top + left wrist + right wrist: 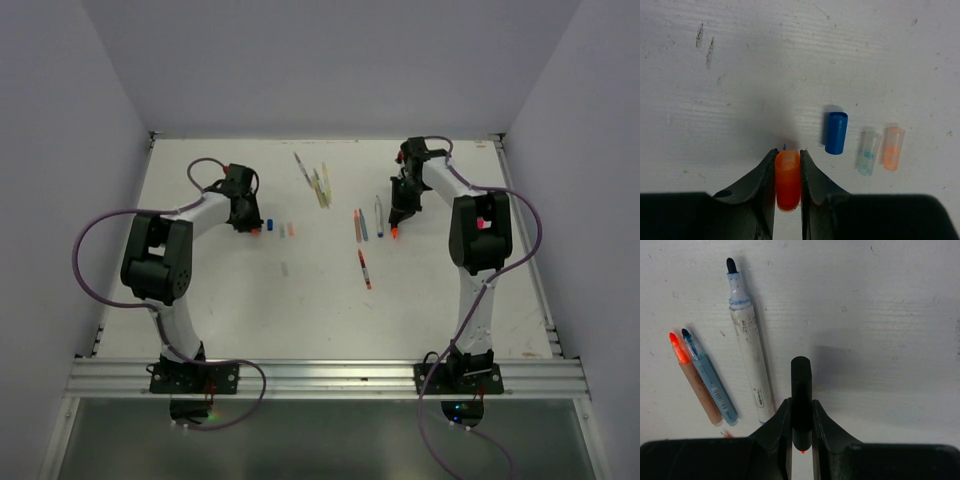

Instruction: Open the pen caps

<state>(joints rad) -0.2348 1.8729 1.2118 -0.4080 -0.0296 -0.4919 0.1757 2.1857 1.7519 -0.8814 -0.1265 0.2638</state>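
My left gripper [788, 152] is shut on an orange pen cap [788, 182], held just above the table with its open end facing forward. Beside it lie a blue cap [836, 133] and two clear caps, one tinted blue [867, 152] and one tinted orange [893, 148]. On the right, my right gripper [801, 402] is shut on a black pen [801, 385], whose bare orange tip [802, 452] shows below the jaws. In the top view the left gripper [250, 224] is at the middle left and the right gripper [397, 226] at the middle right.
Three uncapped pens lie left of the right gripper: a white marker [747, 340], a blue pen [707, 375] and an orange pen [692, 380]. A red pen [364, 269], yellow-green pens [320, 185] and a thin pen [303, 168] lie mid-table. Another clear cap [285, 268] lies alone.
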